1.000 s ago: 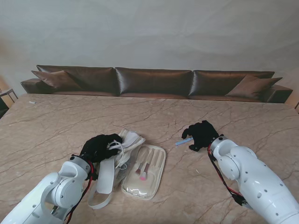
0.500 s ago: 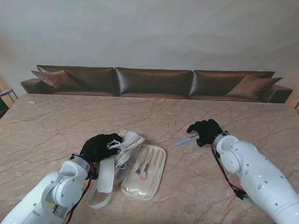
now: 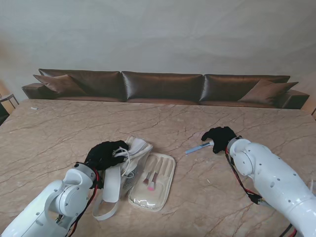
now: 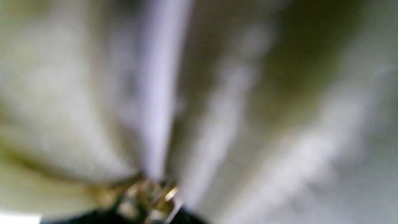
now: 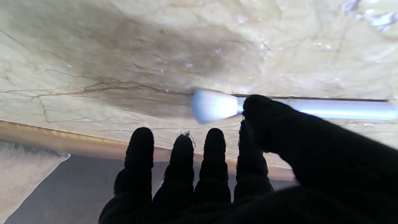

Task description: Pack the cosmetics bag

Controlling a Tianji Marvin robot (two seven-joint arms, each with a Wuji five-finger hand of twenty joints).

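Presently catalogued, one moment of packing the cosmetics bag.

Item 1: blue makeup brush [image 3: 197,147]. Lies flat on the marble table [image 3: 59,123], well apart from the bag, toward 3 o'clock of it. Long axis runs roughly from 8 o'clock to 2 o'clock in the stand view; the far end meets the right hand, the near end points back toward the bag. In the right wrist view the pale brush head [image 5: 213,105] sits just beyond the thumb, with the handle running off behind it.

Item 2: right hand [image 3: 220,138]. Black-gloved, at the brush's 2 o'clock end. Thumb [image 5: 264,115] overlaps the ferrule; the four fingers [image 5: 180,155] stand straight and side by side, not curled round the shaft. Whether thumb and forefinger already pinch the brush cannot be told; no firm clamp is visible.

Item 3: left hand [image 3: 104,154]. Rests on the bag's upper fold, fingers closed on the fabric, apparently holding it open. Its wrist view is blurred.

Item 4: cosmetics bag [image 3: 148,180]. Cream, lying open, pink-tipped brushes [image 3: 150,183] already in its clear insert.

Judgement: the right hand is the nearer to the brush; carrying it in calls for travel toward 9 o'clock.
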